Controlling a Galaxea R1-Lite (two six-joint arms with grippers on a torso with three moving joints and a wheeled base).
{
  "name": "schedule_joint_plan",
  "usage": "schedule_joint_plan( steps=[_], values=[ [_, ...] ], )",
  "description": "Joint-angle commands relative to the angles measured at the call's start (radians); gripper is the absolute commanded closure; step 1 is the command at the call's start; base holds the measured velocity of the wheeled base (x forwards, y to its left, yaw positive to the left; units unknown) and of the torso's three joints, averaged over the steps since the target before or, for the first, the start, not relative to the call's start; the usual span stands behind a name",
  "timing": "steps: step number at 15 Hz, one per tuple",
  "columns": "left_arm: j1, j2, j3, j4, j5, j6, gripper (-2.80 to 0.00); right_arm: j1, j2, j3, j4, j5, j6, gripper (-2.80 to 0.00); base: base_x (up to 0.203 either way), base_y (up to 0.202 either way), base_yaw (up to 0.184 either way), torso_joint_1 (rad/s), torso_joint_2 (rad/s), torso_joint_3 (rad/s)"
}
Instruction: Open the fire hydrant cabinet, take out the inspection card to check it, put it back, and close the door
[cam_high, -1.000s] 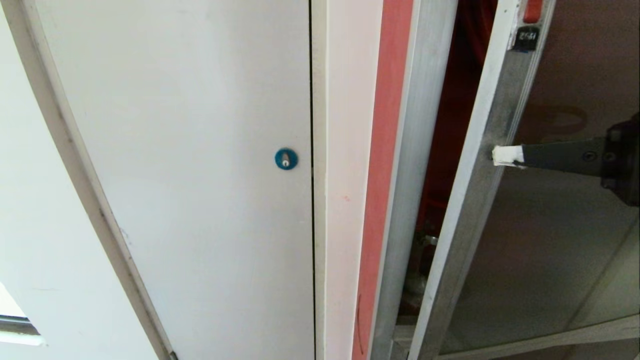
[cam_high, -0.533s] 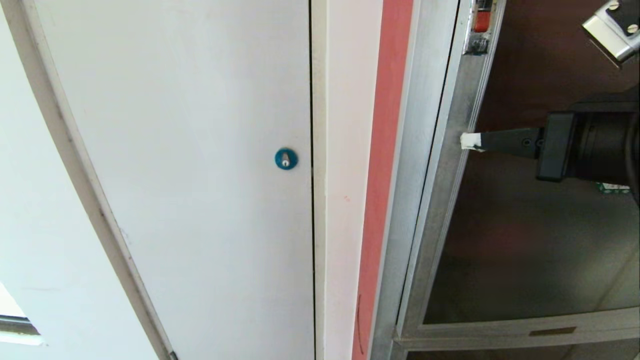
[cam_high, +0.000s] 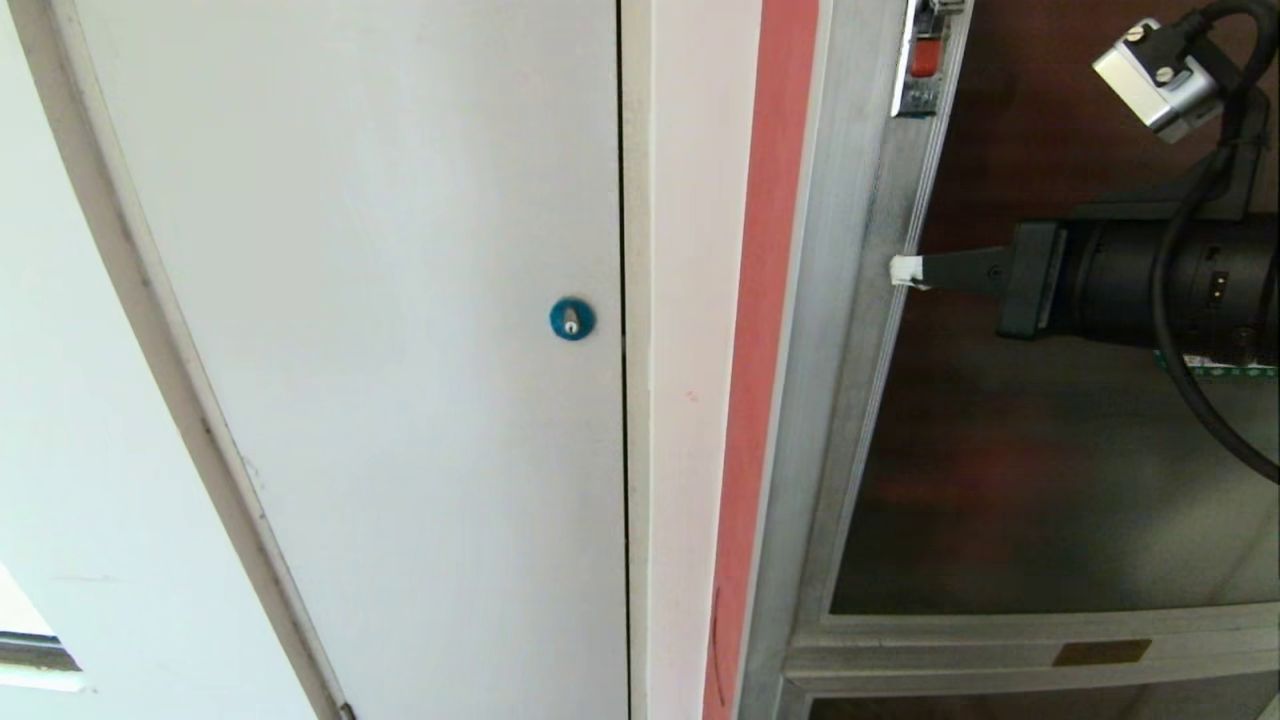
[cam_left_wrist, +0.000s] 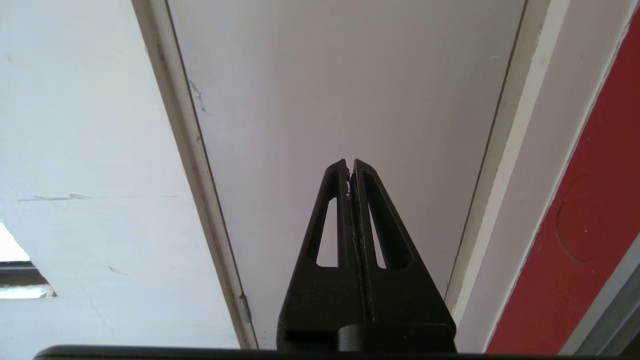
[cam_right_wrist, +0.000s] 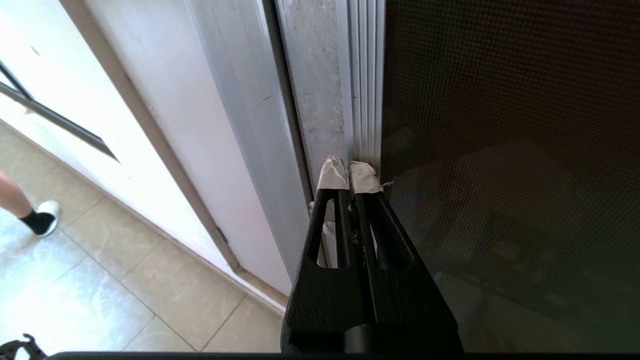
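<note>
**Right claw pressed on the frame of the cabinet door**

The right claw (cam_high: 905, 271) reaches in from the right edge of the head view and points level toward the door (cam_high: 1050, 480) of the fire hydrant cabinet (cam_high: 800, 480). Its two fingers are pressed together and hold nothing. The fingertips (cam_right_wrist: 332, 175), wrapped in white tape, touch the aluminium frame of the door on its latch side, just beside the edge of the dark tinted glass. In the right wrist view the two taped tips lie side by side against the ribbed metal strip.

The door lies flat in the silver frame of the cabinet, and only a thin dark line shows between the two. The small red latch (cam_high: 925, 58) sits higher on the same side of the door frame, near the top edge of the head view. A little of the green-bordered sticker (cam_high: 1215, 369) shows under the black arm. The inspection card is not visible; the dark glass hides the inside.

The left claw (cam_left_wrist: 350, 167) is parked in front of the plain white door (cam_high: 400, 350) with the blue round lock (cam_high: 572, 318). Its fingers are also closed together and empty.

In the right wrist view a person's foot in a white shoe (cam_right_wrist: 44, 214) stands on the tiled floor (cam_right_wrist: 125, 290).
</note>
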Motion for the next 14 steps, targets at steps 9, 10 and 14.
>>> schedule_joint_plan(
  steps=[9,10,14],
  values=[
    [0.000,0.001,0.025,0.000,0.000,0.000,0.00,0.091,-0.204,-0.024,0.006,-0.004,0.002,0.00,0.000,0.000,0.000,0.000,0.00,0.000],
    [0.000,0.001,0.025,0.000,0.000,0.000,0.00,0.103,-0.216,-0.050,0.006,-0.004,0.002,0.00,0.000,0.000,0.000,0.000,0.00,0.000],
    [0.000,0.000,0.025,0.000,0.000,0.000,0.00,0.105,-0.199,-0.187,0.008,-0.004,0.003,0.00,0.000,0.000,0.000,0.000,0.00,0.000]
  ],
)
